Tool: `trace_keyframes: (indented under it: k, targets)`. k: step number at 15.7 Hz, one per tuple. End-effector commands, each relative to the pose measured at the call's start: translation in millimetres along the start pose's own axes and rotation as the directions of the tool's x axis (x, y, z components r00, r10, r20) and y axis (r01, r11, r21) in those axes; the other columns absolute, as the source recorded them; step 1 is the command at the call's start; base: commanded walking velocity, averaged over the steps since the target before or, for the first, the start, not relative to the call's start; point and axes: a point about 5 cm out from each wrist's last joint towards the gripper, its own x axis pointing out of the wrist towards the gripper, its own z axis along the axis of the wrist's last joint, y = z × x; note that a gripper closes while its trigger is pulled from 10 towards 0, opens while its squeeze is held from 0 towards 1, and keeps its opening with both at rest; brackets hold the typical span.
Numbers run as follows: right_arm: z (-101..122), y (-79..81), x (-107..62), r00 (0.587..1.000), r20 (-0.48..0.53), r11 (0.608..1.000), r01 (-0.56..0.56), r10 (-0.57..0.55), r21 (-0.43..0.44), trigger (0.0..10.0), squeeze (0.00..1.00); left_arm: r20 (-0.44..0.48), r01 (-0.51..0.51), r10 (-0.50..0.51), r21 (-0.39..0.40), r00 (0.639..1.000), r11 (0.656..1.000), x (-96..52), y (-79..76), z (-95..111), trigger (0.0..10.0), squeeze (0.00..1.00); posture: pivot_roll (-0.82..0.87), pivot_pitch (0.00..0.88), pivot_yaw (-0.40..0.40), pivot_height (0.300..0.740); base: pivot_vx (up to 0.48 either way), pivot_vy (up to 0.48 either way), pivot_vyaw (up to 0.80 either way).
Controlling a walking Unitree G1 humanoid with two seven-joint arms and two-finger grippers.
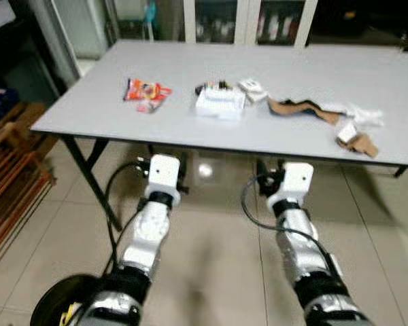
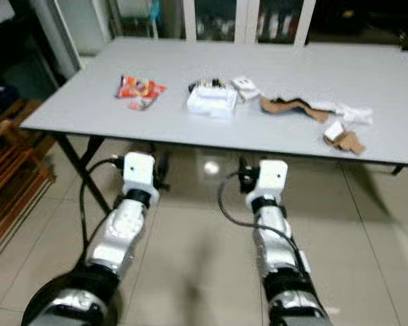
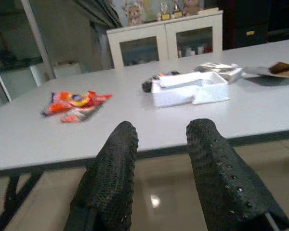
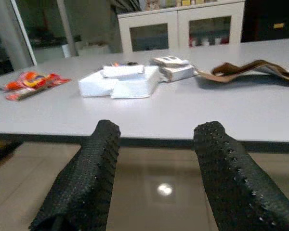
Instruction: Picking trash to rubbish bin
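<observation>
Both pairs of jaws stand apart and hold nothing: the left gripper (image 3: pixel 156 144) shows two black fingers (image 3: pixel 113 168) with a clear gap between them, and the right gripper (image 4: pixel 156 144) spreads its fingers (image 4: pixel 231 173) wider still. The fingers are long, rounded at the tips and covered in a dimpled, rubbery black texture.

The trash lies scattered across a pale grey table (image 1: pixel 326 75) with a smooth matte top and thin black legs. Toward the robot's left sits a crumpled red and orange snack wrapper (image 1: pixel 146 93), shiny and creased. Near the middle rests a white foam tray (image 1: pixel 219 104), boxy and open, with a small dark item (image 1: pixel 213 86) just behind it, too blurred to tell what it is. Just beside the tray on the right lies a small white packet (image 1: pixel 252 89). Further right a torn strip of brown cardboard (image 1: pixel 296 107) curls flat on the surface, then some crumpled white plastic (image 1: pixel 364 115), and nearest the table's front edge a small piece of brown and white scrap (image 1: pixel 355 139).

Both silver arms reach forward side by side, held just above the level of the table's front edge over a glossy tiled floor (image 1: pixel 211 238), wrists level and grippers aimed toward the tabletop. A dark round bin (image 1: pixel 61 299) sits on the floor beside the left arm.
</observation>
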Motion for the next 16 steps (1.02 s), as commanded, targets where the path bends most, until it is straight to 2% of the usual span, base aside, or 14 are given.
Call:
trace_keyframes:
  k: [1, 13, 16]
  targets:
    - [0.7, 5.9, 1.6, 1.000, -0.001, 1.000, -0.020, 0.020, 0.011, 10.0, 0.00, 0.008, -0.014, 0.014, 0.002, 1.000, 1.000, 1.6, 4.6, 2.3, 10.0, 0.00, -0.01, 0.019, 0.038, 0.740, 0.356, 0.000, -0.80]
    - [1.2, 5.4, 1.6, 1.000, 0.003, 1.000, -0.016, 0.016, 0.012, 10.0, 0.00, 0.009, -0.017, 0.017, 0.007, 1.000, 1.000, 1.9, 5.1, 2.3, 10.0, 0.00, -0.01, 0.028, 0.037, 0.740, 0.393, 0.000, 0.00]
    - [1.3, 5.4, 2.0, 1.000, 0.001, 1.000, -0.017, 0.017, 0.018, 10.0, 0.00, 0.012, -0.018, 0.018, 0.005, 1.000, 1.000, 2.3, 5.4, 3.2, 10.0, 0.00, -0.01, 0.029, 0.036, 0.740, 0.420, 0.000, -0.68]
